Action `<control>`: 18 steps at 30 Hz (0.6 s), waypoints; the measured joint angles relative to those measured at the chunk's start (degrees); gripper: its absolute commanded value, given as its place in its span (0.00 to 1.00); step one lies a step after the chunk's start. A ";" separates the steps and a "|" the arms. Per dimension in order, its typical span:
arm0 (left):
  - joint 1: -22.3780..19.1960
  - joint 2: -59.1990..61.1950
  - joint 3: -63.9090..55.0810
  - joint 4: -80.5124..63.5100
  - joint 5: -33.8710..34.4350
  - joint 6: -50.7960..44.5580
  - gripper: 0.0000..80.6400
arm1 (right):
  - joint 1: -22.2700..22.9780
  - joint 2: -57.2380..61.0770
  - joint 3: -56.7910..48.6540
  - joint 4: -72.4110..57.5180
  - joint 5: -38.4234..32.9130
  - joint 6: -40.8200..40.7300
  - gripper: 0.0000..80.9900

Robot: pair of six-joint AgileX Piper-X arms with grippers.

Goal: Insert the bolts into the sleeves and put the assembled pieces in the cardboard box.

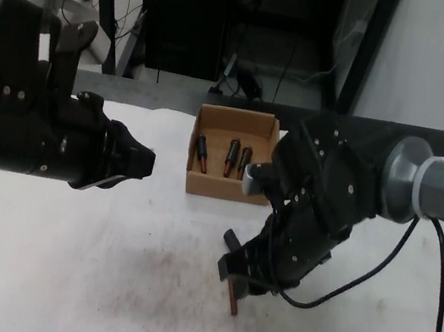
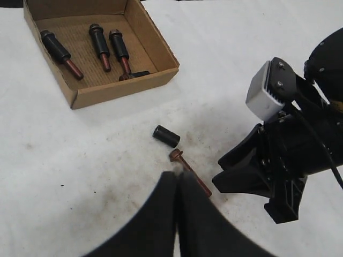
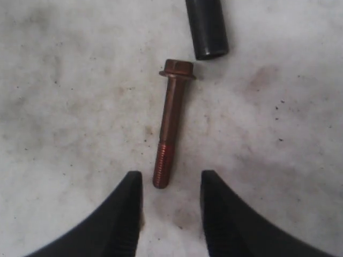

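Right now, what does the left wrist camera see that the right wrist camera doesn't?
Left wrist view: the cardboard box holding four assembled pieces, plus the shut left claw. Right wrist view: the threads on the bolt, whose tip lies inside the open right claw. Both: the loose bolt and the black sleeve beside its head.

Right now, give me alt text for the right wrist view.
A copper-coloured flange bolt lies on stained white cloth, its threaded tip between the fingers of the open end effector. A black sleeve lies just past its head, not joined.
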 measured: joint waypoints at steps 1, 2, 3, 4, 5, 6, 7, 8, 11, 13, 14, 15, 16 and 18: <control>0.00 0.00 0.00 0.00 0.00 0.18 0.00 | 0.00 0.00 0.00 -1.35 0.00 0.00 0.42; 0.00 0.00 0.00 0.00 0.00 0.36 0.00 | 0.00 0.00 0.00 -1.99 0.00 0.00 0.42; 0.00 0.00 0.00 0.00 0.00 0.49 0.00 | 0.00 0.00 0.00 -2.78 0.00 0.00 0.42; 0.00 0.00 0.00 0.00 0.00 0.47 0.00 | 0.00 0.00 0.00 -4.41 0.00 0.00 0.42; 0.00 0.00 0.00 0.00 0.00 0.47 0.00 | 0.00 0.00 0.00 -4.86 0.00 0.00 0.42; 0.00 0.00 0.00 0.00 0.00 0.47 0.00 | 0.00 0.10 0.00 -5.16 0.00 0.00 0.42; 0.00 0.00 0.00 0.00 0.00 0.47 0.00 | 0.00 0.35 0.00 -5.33 0.00 0.00 0.42; 0.00 0.00 0.00 0.00 0.00 0.76 0.00 | 0.00 0.69 0.00 -5.37 0.00 0.00 0.42; 0.00 0.00 0.00 0.00 0.00 1.00 0.00 | 0.00 2.04 -0.30 -5.35 0.00 0.00 0.42; 0.00 0.00 0.00 0.00 0.00 1.37 0.00 | 0.00 2.83 -0.27 -5.35 -0.17 0.00 0.42; 0.00 0.00 0.00 0.00 0.00 1.40 0.00 | 0.00 2.83 -0.27 -5.25 -0.17 0.00 0.42; 0.00 0.00 0.00 0.00 0.00 1.38 0.00 | 0.00 3.66 -0.27 -5.13 -0.15 0.00 0.42; 0.00 0.00 0.00 0.00 0.00 1.53 0.00 | 0.00 5.05 -0.27 -4.90 -0.15 0.00 0.42; 0.00 0.00 0.00 0.00 0.00 1.78 0.00 | 0.00 5.45 -0.42 -4.61 -0.28 -0.17 0.42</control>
